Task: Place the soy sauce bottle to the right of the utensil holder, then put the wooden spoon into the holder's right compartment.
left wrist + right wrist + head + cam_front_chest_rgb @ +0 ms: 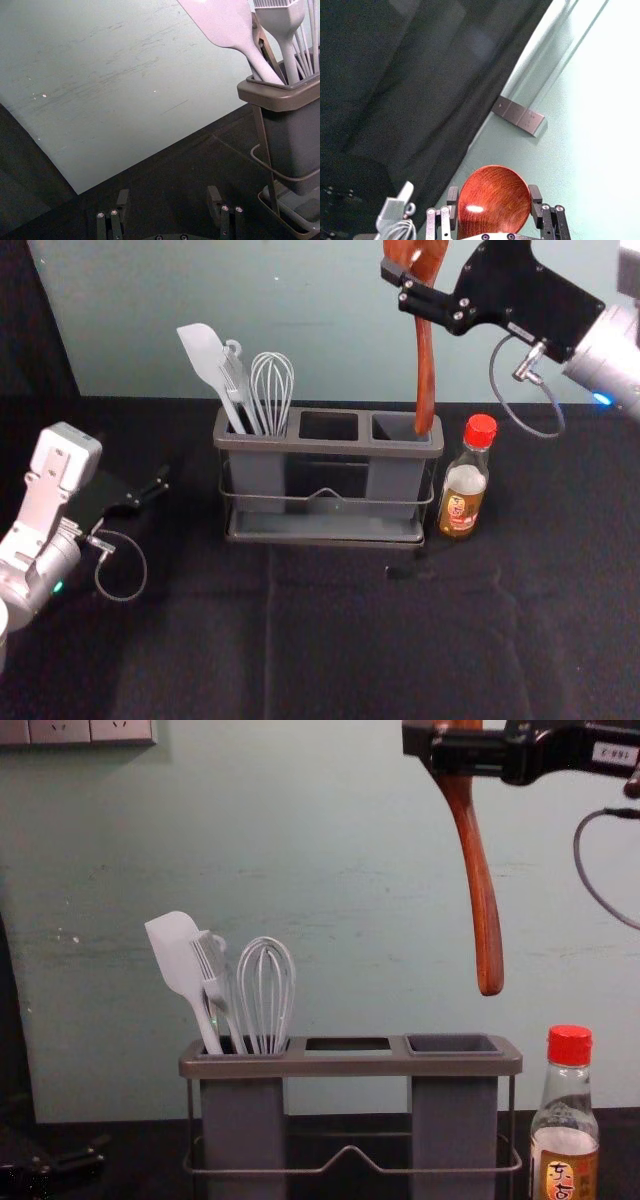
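Note:
My right gripper (408, 290) is shut on the wooden spoon (425, 370) near its bowl, high above the utensil holder (325, 538). In the right wrist view, the red-brown bowl (495, 200) lies between the fingers of the right gripper (493, 196). The chest view has the spoon handle (480, 910) hanging down, its tip above the rack, over the right compartment (453, 1045). The red-capped soy sauce bottle (464, 490) stands upright close to the holder's right side. My left gripper (158, 486) waits low at the left; the left wrist view has the left gripper (168, 197) open and empty.
A white spatula (175, 955), a brush (215, 975) and a whisk (265, 995) stand in the holder's left compartment. The middle slot (329, 426) lies between the two outer compartments. Behind the black-covered table (330, 640) rises a pale green wall (300, 300).

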You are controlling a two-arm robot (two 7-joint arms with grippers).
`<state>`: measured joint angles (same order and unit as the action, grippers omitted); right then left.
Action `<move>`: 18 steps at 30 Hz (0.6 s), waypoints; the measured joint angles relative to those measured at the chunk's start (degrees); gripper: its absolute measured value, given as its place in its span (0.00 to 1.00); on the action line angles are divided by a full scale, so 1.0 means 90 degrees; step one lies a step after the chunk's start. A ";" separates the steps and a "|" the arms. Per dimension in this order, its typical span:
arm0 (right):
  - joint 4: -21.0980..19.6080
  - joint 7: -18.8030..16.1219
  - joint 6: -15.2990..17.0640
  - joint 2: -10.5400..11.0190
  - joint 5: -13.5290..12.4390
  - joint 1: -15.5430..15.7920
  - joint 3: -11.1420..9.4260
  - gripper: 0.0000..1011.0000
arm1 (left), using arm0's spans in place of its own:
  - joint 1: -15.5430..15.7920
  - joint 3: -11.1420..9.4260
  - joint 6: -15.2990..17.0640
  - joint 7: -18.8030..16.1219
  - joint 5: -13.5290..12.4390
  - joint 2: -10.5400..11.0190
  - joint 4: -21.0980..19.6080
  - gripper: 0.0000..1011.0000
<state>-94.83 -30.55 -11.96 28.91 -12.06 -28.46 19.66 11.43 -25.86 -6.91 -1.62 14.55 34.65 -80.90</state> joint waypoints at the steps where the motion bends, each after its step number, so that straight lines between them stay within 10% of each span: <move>1: 0.0043 0.0029 -0.0002 -0.0017 0.0044 -0.0021 0.0019 0.85 | 0.0000 0.0000 0.0000 0.0000 0.0000 0.0000 0.0000 0.99; 18: 0.0759 0.0318 -0.0083 -0.0374 0.0546 -0.0300 0.0214 0.85 | 0.0000 0.0000 0.0000 0.0000 0.0000 0.0000 0.0000 0.99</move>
<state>-88.00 -27.69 -12.70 25.55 -7.14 -31.16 21.59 11.43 -25.86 -6.90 -1.62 14.55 34.65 -80.90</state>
